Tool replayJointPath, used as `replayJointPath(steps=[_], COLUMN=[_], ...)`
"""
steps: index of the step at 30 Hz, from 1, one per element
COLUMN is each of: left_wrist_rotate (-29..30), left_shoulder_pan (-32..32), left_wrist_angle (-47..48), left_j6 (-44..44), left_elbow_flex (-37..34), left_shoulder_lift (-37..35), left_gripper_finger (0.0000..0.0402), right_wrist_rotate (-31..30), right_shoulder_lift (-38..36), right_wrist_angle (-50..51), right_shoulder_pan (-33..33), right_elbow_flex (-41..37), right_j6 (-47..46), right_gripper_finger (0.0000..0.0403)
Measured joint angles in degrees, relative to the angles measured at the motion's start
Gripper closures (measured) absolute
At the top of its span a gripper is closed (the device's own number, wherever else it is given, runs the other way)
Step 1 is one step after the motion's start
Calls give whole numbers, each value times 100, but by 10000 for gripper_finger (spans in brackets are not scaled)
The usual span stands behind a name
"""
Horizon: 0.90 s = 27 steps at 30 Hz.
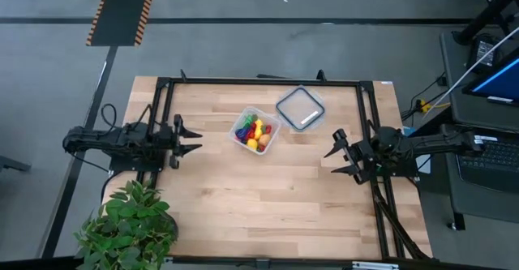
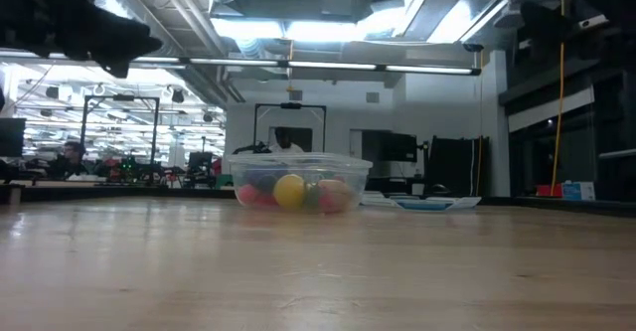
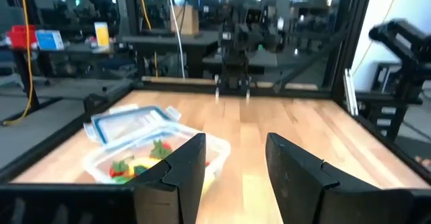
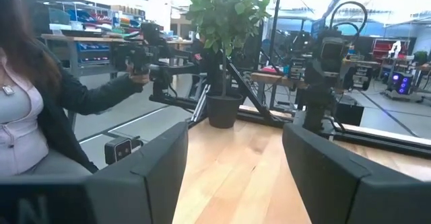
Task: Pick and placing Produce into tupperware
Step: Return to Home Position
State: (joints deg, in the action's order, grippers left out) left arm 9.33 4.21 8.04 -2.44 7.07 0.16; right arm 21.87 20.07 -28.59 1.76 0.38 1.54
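Note:
The clear square tupperware (image 1: 256,130) stands on the table's middle, toward the far edge, with the produce (image 1: 252,133) inside it: red, yellow and green pieces. It also shows in the low view (image 2: 298,182) and in the left wrist view (image 3: 153,158). My left gripper (image 1: 193,138) hovers open above the table's left side, pointing right toward the tub. My right gripper (image 1: 332,158) hovers open over the table's right side, pointing left. Neither touches anything.
The flat clear lid with a greyish-blue rim (image 1: 300,108) lies on the table beyond the tub, toward the far right. A leafy potted plant (image 1: 130,225) stands at the table's near-left corner. A person sits beyond the table in the right wrist view (image 4: 40,109). The tub lies between the grippers.

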Motion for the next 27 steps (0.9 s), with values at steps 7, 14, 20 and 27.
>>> replayJointPath(steps=[7,14,20,27], left_wrist_rotate=[-48,-132,-74,-52], left_shoulder_pan=[0,0,0,0], left_wrist_angle=[-717,-1048,-1010,-1008], left_j6=[-5,145,151,153], left_elbow_flex=[-434,-662,-662,-662], left_shoulder_lift=[-2,-1,-2,-2], left_gripper_finger=[253,253,253,253], right_wrist_rotate=[-221,-1009,-1747,-1769], right_shoulder_lift=[33,446,872,756], right_wrist_angle=[74,200,178,141], right_shoulder_pan=[0,0,-4,-49], right_elbow_flex=[0,0,0,0], right_j6=[-309,-497,-557,-379], right_gripper_finger=[159,159,159,159])
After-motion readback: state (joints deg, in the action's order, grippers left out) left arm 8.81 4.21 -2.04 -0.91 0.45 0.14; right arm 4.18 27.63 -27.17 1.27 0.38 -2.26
